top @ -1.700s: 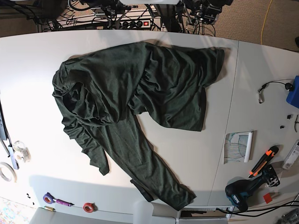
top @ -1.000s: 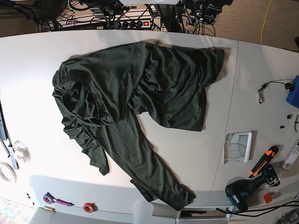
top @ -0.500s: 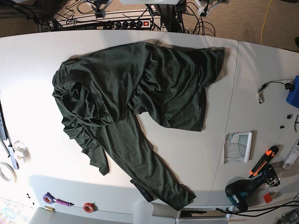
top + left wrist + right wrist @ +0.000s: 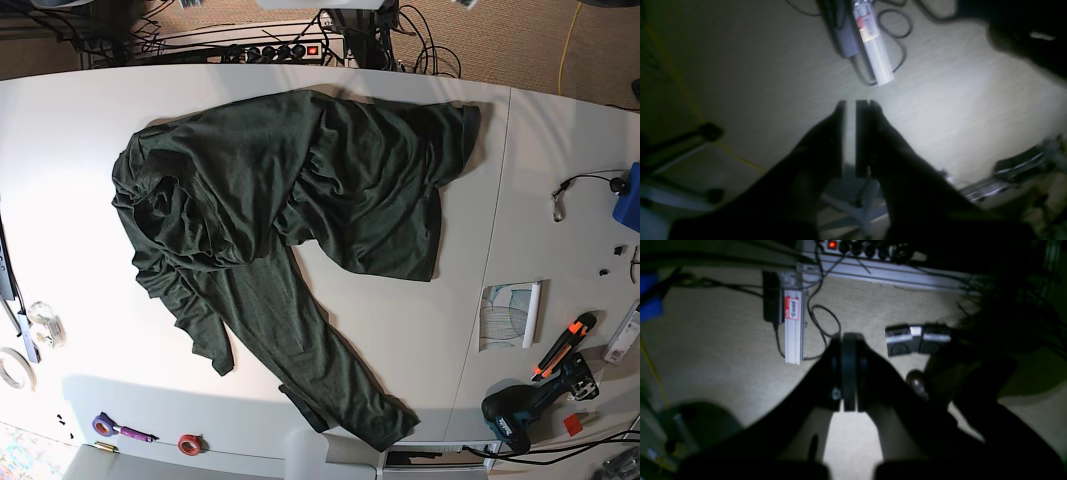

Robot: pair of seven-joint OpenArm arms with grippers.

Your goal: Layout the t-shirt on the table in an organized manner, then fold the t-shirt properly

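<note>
Looking through the left wrist camera, the left gripper (image 4: pixel 849 106) hangs over carpet (image 4: pixel 740 66) and a cabled power bar (image 4: pixel 873 56), not over the table. Its fingers are drawn almost together with a thin slit of light between them and nothing held, though the dim picture makes that slit hard to judge.

In the right wrist view the right gripper (image 4: pixel 848 340) is clenched on nothing, also above floor, with a second power strip (image 4: pixel 793 330) below it.

From the base view the t-shirt (image 4: pixel 300 200) lies rumpled on the table (image 4: pixel 80 130). It is bunched thickly toward the view's left and flatter toward the right, with one long sleeve (image 4: pixel 320 370) trailing to the near edge. Neither arm shows here.

The laying-out has not begun. To do it well, both arms should come in over the cloth and spread their fingers before descending. The right arm would best pinch a single layer at the heap's outer edge and the left a corner of the flatter side. They should then draw apart low and slowly, so the folds slide open rather than lift.
</note>
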